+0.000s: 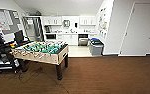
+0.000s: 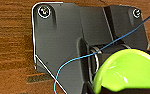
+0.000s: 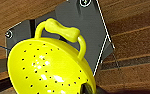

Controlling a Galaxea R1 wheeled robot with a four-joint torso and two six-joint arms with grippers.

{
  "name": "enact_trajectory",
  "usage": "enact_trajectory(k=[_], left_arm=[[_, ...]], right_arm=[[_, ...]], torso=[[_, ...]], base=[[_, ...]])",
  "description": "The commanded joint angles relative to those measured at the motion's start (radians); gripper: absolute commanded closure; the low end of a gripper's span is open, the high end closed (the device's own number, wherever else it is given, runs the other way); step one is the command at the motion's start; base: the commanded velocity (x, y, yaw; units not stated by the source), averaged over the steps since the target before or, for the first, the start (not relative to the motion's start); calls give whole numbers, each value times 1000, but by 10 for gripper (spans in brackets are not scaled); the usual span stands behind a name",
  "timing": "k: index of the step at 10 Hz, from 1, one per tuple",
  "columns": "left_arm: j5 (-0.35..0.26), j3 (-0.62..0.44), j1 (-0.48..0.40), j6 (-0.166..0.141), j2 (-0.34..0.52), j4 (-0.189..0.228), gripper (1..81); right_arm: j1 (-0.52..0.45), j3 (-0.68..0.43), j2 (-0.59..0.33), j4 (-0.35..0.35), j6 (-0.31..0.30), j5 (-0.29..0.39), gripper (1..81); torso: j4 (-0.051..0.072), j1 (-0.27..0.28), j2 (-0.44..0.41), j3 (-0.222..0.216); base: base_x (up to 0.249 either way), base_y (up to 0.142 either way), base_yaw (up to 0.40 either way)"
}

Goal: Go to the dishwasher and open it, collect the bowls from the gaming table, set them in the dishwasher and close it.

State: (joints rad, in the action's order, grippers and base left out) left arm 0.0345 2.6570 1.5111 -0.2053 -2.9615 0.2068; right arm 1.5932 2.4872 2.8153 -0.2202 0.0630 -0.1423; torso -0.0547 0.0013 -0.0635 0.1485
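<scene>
Foosball table [image 1: 42, 51]: stands at the left on the brown floor [image 1: 103, 75], its green field toward the camera; a dark cart [image 1: 3, 60] sits just beside it, further left.
Left bowl [image 2: 126, 72]: a smooth lime-green bowl shows large in the left wrist view, in front of the wrist plate, with wood-grain floor behind. It looks carried by that arm, but the fingers are not visible, so the grip cannot be told.
Dishwasher [image 1: 83, 40]: steel front in the white kitchen run at the far wall, right of centre. Its door is up, closed.
Bin [image 1: 96, 47]: dark bin just right of the dishwasher, near the wall corner.
Right bowl [image 3: 51, 70]: a yellow bowl with small holes and a loop handle, seen in the right wrist view; probably carried too, grip unseen.
Key relation: the dishwasher lies straight ahead and slightly right of the robot, well apart, beyond the carpet edge and tile. By that offset the right arm would be a little nearer.
Stage, as judged: bowls collected, drive to the kitchen under way.
</scene>
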Motion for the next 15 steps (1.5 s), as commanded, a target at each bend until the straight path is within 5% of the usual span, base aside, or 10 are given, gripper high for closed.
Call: enact_trajectory(k=[1, 15], left_arm=[[-51, -3, -44, 6, 4, 13, 811], [-51, -3, -44, 7, 2, 13, 811]], right_arm=[[-38, -5, -18, 9, 5, 56, 811], [-31, -1, -14, 9, 3, 55, 811]], torso=[[0, 0, 0, 0], [0, 0, 0, 0]], base=[[166, 0, 0], [189, -17, 0]])
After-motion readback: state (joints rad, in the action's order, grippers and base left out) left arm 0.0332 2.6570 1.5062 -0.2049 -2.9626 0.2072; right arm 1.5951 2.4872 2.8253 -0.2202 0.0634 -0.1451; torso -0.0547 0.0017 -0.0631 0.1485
